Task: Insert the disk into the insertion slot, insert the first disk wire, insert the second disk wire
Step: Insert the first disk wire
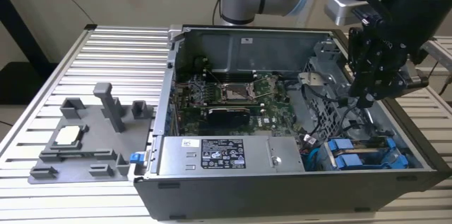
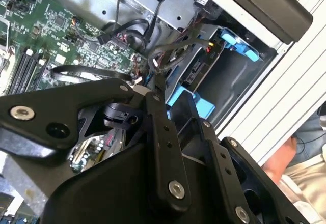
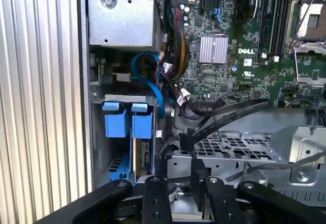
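One drive lies in the blue-framed insertion slot [image 3: 98, 132] at the case's front corner on the exterior view's right. The blue tabs [image 3: 128, 121] face my gripper. My gripper [image 1: 365, 99] hangs above the case's wall on the exterior view's right, over the perforated cage. In the first wrist view the gripper [image 3: 193, 168] has its fingers part open around the black connector of a flat black disk wire [image 3: 184, 142]. That wire runs back toward the motherboard. The second wrist view shows the gripper [image 2: 153, 89] over a tangle of cables beside a blue carrier [image 2: 189, 102].
The open case [image 1: 233, 192] holds a green motherboard [image 1: 233, 94], a grey power supply [image 1: 222, 156] and a perforated metal cage [image 3: 239, 145]. A grey fixture [image 1: 84, 139] stands on the slatted table at the exterior view's left. A person's hand [image 2: 285, 164] shows beyond the case.
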Motion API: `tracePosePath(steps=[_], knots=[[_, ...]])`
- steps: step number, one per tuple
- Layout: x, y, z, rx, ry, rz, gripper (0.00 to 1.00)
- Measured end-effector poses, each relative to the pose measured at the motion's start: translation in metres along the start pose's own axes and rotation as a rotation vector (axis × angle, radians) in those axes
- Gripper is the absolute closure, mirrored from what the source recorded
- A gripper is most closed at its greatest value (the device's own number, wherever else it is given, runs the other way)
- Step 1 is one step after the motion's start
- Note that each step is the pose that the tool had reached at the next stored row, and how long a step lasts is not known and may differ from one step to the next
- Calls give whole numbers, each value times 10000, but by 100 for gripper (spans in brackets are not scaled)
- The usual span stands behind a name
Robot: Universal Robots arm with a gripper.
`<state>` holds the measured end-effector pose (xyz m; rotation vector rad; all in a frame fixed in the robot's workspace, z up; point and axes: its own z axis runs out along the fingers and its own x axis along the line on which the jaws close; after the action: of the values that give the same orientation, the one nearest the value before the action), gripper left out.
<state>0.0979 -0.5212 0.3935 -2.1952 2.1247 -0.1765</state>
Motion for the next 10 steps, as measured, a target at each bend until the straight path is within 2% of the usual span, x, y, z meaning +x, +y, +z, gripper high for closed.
tracePosePath(steps=[2, 3, 7, 10], knots=[[-36, 46, -5, 39, 49, -7, 67], [-55, 62, -6, 51, 102, -17, 67], [-119, 116, 1, 73, 388, -85, 67], [-154, 157, 4, 67, 657, -146, 67]])
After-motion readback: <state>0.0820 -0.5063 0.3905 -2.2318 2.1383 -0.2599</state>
